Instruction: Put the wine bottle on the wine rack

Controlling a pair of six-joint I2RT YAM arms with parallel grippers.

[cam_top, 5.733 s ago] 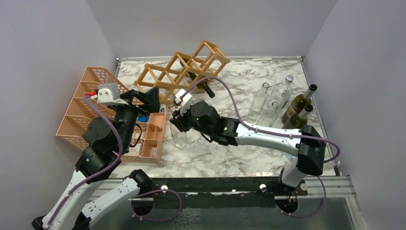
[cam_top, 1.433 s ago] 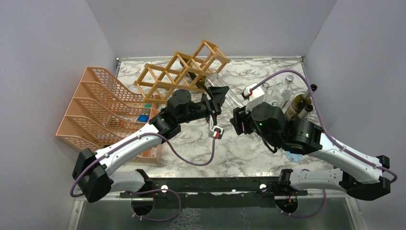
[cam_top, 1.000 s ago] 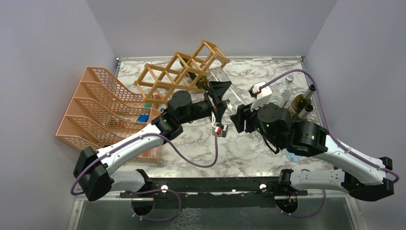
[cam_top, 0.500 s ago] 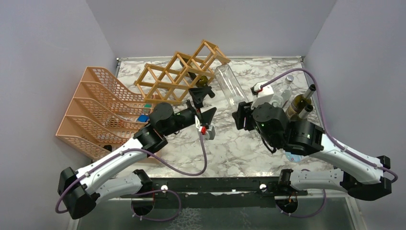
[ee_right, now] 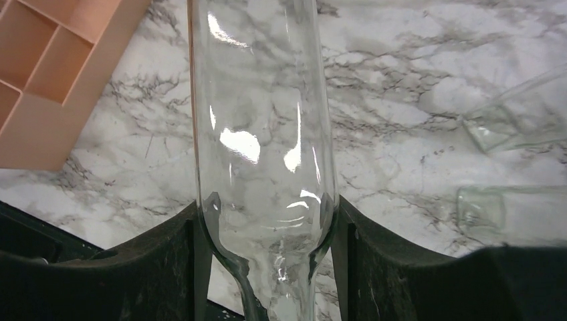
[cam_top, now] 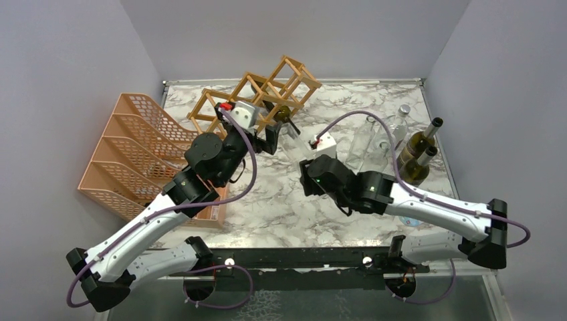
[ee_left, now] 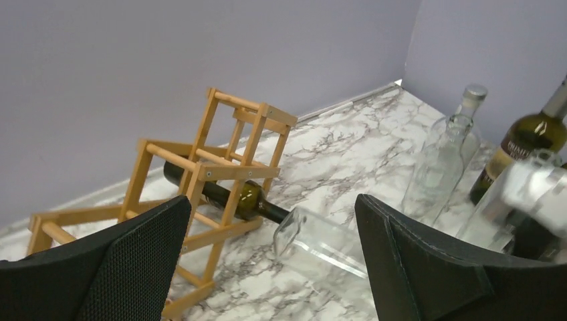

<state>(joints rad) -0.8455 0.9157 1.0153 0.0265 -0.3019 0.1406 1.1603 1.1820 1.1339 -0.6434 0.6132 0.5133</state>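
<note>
The right gripper clasps the clear glass wine bottle at its shoulder, base pointing toward the tan wooden lattice wine rack; the left gripper gapes empty.

I see soft, even, bright light in all three views, with only faint shadows on the marble table. White glare spots sit on the clear bottle in my right wrist view. In the left wrist view, the right arm's white camera housing at the right edge is smeared.

Left arm extended, jaws wide apart; right arm reaching leftward, jaws clamped.
</note>
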